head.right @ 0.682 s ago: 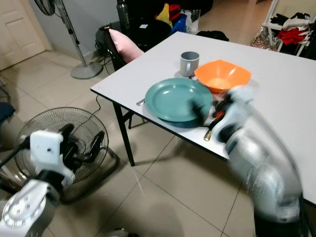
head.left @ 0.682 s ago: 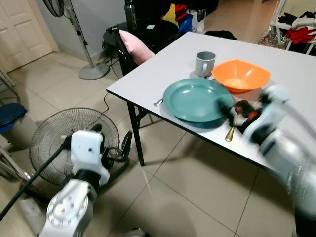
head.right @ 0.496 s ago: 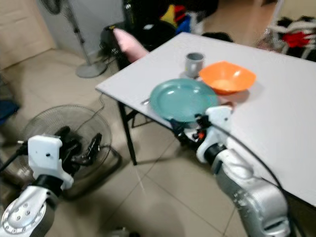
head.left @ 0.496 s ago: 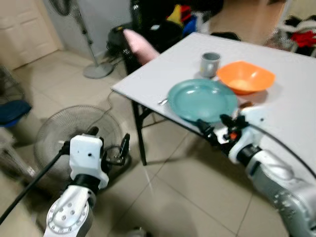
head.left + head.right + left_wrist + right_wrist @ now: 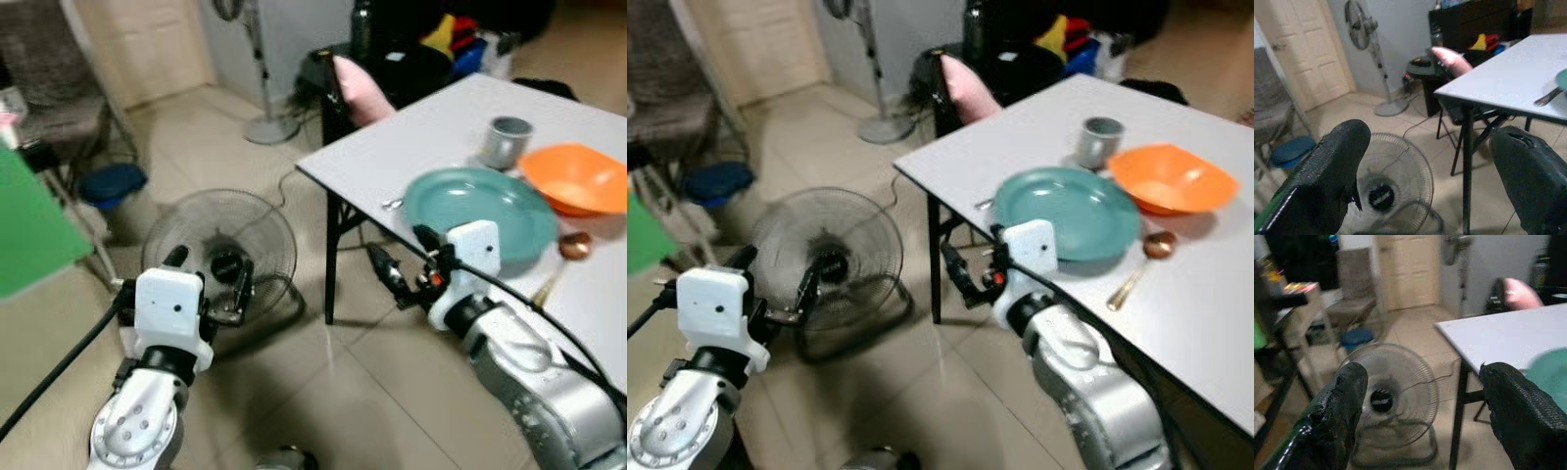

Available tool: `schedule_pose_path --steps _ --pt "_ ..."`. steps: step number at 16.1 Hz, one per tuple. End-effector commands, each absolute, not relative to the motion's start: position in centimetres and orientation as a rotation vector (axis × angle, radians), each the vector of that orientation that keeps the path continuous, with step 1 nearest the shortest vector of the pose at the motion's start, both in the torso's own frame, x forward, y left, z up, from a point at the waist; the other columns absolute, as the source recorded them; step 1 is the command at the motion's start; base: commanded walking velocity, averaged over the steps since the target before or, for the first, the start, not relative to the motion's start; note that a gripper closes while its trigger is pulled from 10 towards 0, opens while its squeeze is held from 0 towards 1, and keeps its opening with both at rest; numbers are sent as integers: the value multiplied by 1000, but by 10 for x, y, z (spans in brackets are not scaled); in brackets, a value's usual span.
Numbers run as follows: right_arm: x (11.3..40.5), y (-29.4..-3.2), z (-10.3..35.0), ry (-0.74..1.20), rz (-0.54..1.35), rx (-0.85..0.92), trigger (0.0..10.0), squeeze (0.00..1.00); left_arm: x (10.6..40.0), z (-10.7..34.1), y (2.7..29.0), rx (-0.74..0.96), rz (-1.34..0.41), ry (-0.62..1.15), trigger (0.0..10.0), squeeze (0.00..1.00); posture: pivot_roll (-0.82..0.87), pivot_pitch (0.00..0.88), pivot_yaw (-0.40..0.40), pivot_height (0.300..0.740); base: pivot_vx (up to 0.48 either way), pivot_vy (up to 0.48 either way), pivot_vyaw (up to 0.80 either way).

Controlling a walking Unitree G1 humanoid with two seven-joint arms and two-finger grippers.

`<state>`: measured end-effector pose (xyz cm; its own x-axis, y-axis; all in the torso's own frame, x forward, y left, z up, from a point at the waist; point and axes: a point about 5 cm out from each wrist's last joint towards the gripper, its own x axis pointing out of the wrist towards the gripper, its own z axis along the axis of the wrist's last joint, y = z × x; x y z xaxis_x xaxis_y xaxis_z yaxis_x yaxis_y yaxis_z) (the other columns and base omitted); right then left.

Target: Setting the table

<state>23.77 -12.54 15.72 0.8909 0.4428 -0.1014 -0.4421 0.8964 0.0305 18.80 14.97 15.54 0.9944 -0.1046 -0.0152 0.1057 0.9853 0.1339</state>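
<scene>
On the white table (image 5: 411,132) lie a teal plate (image 5: 480,211), a grey mug (image 5: 507,142) behind it, an orange bowl (image 5: 578,178) and a gold spoon (image 5: 560,257) to the plate's right. A small silver utensil (image 5: 392,204) pokes out at the plate's left rim. My right gripper (image 5: 397,243) is open and empty, hanging off the table's near edge, below the plate. My left gripper (image 5: 211,266) is open and empty too, held high over the floor and pointing at the floor fan.
A round floor fan (image 5: 220,240) lies on the tiles left of the table. A standing fan (image 5: 260,59), a chair with a pink cushion (image 5: 362,78) and a blue tub (image 5: 113,181) stand further back. A green board (image 5: 29,225) is at far left.
The whole view has swung left and back. My right gripper has drawn away from the spoon and plate and now hangs off the table's edge; the spoon stays on the table.
</scene>
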Motion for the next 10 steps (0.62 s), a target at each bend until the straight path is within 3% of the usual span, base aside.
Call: schedule_pose_path --steps 1,10 --pt "239 -126 159 88 468 -5 10000 0 186 152 151 142 -94 25 10000 0 -19 0 102 740 0 0 800" --pt "239 -125 149 99 492 15 10000 0 184 158 159 177 -33 12 10000 0 24 0 74 740 0 0 800"
